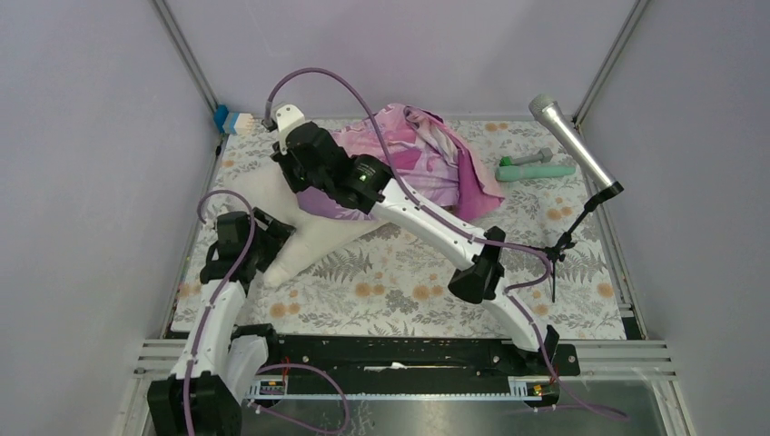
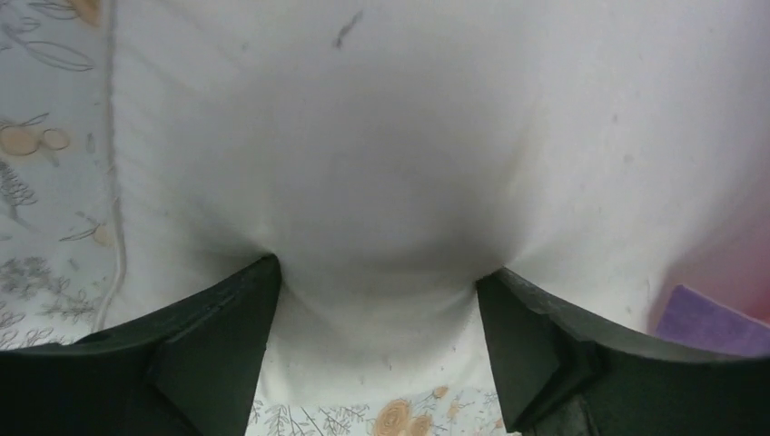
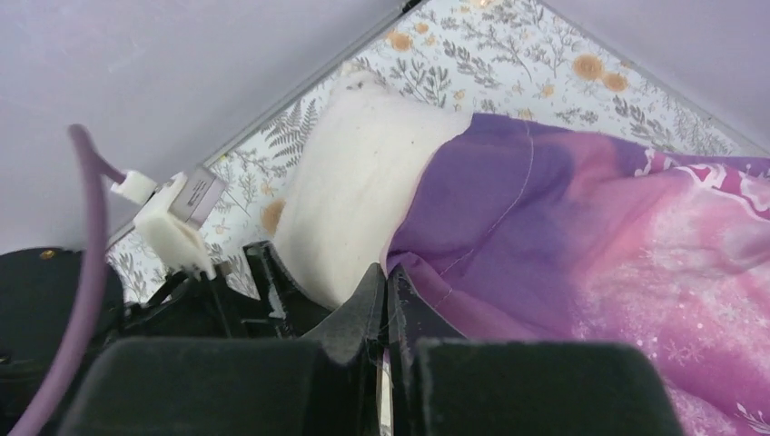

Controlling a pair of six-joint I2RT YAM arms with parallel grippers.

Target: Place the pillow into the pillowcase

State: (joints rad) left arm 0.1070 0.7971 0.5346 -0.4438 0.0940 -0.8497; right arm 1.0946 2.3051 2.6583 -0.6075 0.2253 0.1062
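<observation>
I saw the pillow (image 1: 309, 238) on the floral cloth (image 1: 409, 282), far end inside the pillowcase (image 3: 563, 227) my right gripper (image 3: 386, 277) pinched shut, left gripper (image 2: 377, 277) splayed open against the bare end, so I judged: push straight in, case taut.

Floral-clothed table (image 1: 409, 291), cream pillow (image 1: 313, 243) lying left, pink pillowcase (image 1: 427, 163) bunched far centre over the pillow's end, green tool (image 1: 536, 170) far right, microphone stand (image 1: 563, 241) right, blue-and-white object (image 1: 234, 121) far-left corner

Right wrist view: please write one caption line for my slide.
Shut right fingers pinch the pillowcase edge beside the partly covered pillow.
</observation>
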